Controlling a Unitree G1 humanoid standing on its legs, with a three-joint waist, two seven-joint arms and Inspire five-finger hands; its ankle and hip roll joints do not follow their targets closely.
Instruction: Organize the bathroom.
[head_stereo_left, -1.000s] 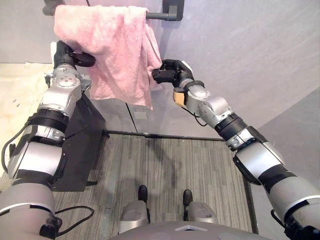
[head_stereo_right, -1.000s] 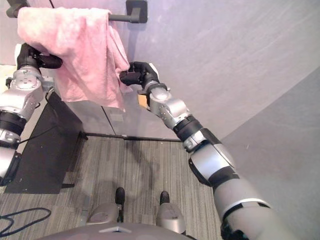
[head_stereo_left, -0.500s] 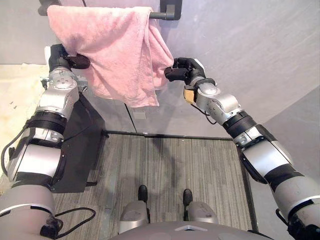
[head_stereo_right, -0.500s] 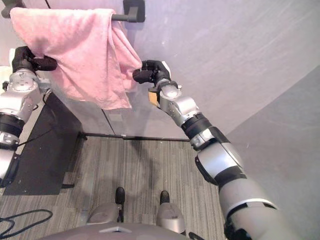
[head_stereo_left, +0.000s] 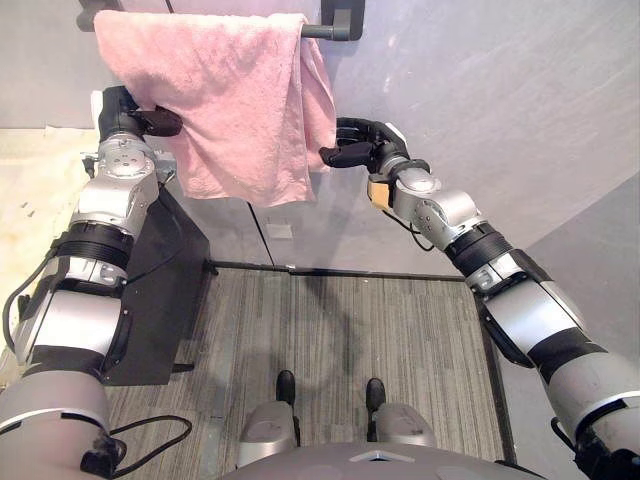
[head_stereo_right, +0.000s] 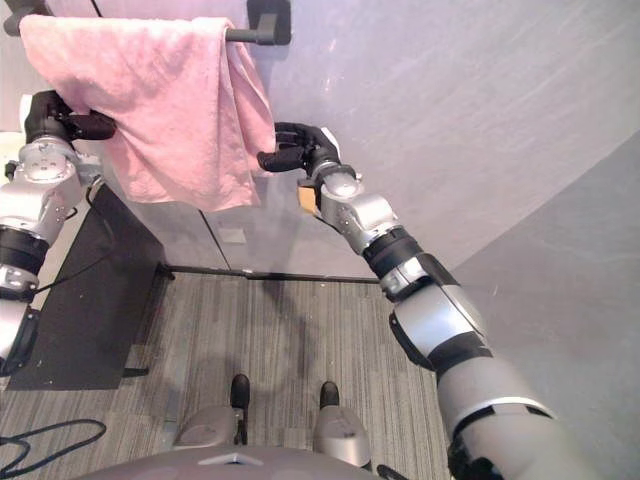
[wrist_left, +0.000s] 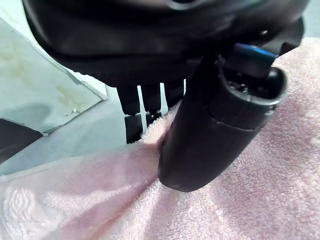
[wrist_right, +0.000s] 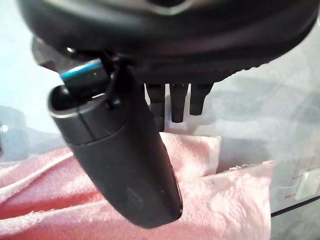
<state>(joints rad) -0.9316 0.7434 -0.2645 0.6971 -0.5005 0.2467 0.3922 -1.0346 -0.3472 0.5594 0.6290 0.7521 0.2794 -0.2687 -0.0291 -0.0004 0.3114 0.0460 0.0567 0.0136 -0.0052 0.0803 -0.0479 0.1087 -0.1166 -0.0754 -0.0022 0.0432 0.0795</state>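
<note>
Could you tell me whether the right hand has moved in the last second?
Yes. The right hand moved right and slightly down.

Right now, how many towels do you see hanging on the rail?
1. A single pink towel hangs over the dark wall rail, between the left hand and the right hand. Its folds overlap, so a second cloth behind it cannot be excluded.

1. Looking over the pink towel (head_stereo_left: 225, 100) on the rail (head_stereo_left: 325, 30): no print, label or number can be read.
2. Wall, floor and arms: no legible writing either.
</note>
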